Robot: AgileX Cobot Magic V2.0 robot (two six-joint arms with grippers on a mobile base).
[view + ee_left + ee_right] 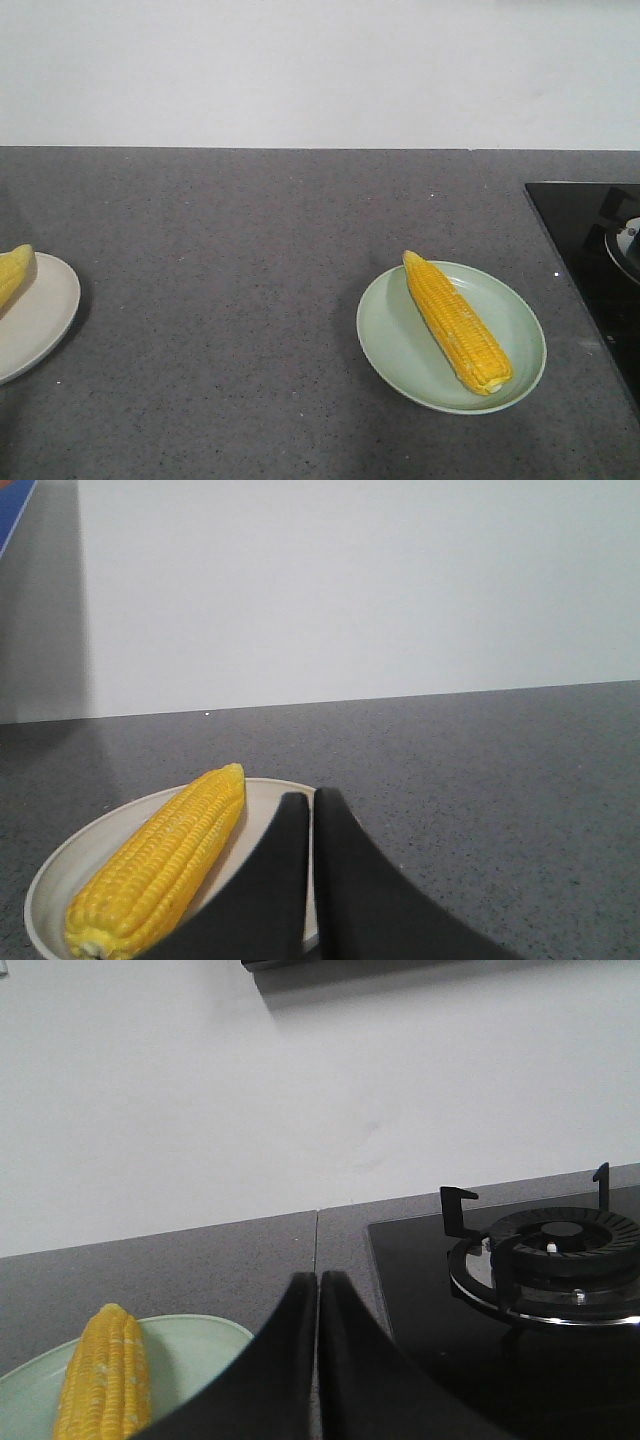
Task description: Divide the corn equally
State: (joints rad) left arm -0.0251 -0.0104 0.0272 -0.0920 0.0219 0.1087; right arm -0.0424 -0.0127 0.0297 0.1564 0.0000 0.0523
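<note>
Yellow corn lay on both plates at this moment, which suggested the sharing-out was at or near its end. On the speckled dark grey stone countertop [250, 300], a round pale green plate [395, 345] held one bright yellow husked corn cob [457, 322], lying at a slant across the dish with its tapered tip toward the wall. Well apart from it, at the left edge of the front view, a round cream-coloured plate [40, 315] carried a second yellow cob [14, 272], of which only the tip showed there; the left wrist view showed that cob [160, 872] whole, resting along the left side of its plate [70, 865]. No loose cob appeared anywhere on the counter, though the left plate was cut off in the front view and partly hidden behind the fingers in the wrist view, so another cob there could not be ruled out. The left gripper [312, 880] was held short of the cream plate with its black fingers pressed together and nothing between them. The right gripper [318, 1360] was likewise closed and empty, beside the green plate [190, 1345] and its cob [103, 1375], with a black glass gas hob [480, 1290] off to the right. Judged from one cob per plate, little seemed left beyond drawing the arms back.
</note>
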